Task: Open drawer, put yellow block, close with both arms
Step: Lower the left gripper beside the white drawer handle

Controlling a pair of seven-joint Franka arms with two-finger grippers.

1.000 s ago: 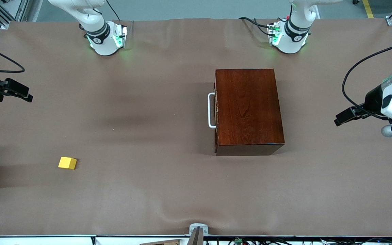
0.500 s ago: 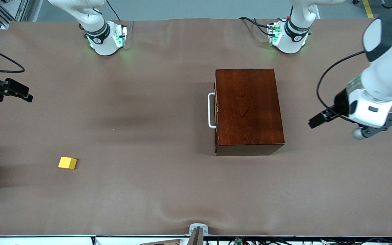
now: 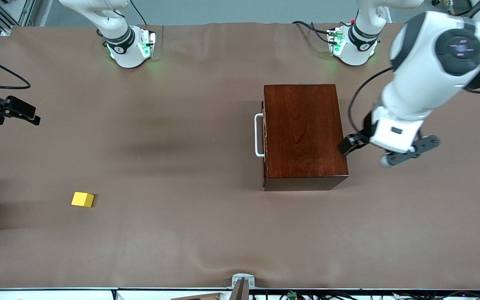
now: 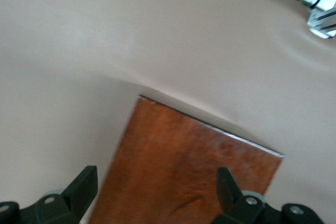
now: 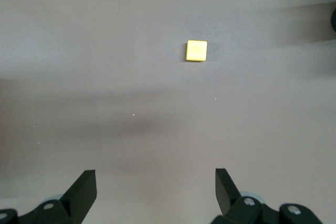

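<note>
tabletop (image 3: pixel 206 225): brown cloth cover, wrinkled | metal bracket (image 3: pixel 242 280): at the edge nearest the front camera | cables (image 3: pixel 306 27): by the left arm's base

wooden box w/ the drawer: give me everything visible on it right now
The wooden box is a glossy dark red-brown block with visible grain, standing flat on the brown table cover, nearer the left arm's end. Its drawer is shut, front flush with the box, the white U-shaped handle facing the right arm's end. Small pale chips mark the front's top edge. Nothing lies on top. The left gripper, open, hangs over the box's edge away from the handle; whether it touches cannot be told.
</note>
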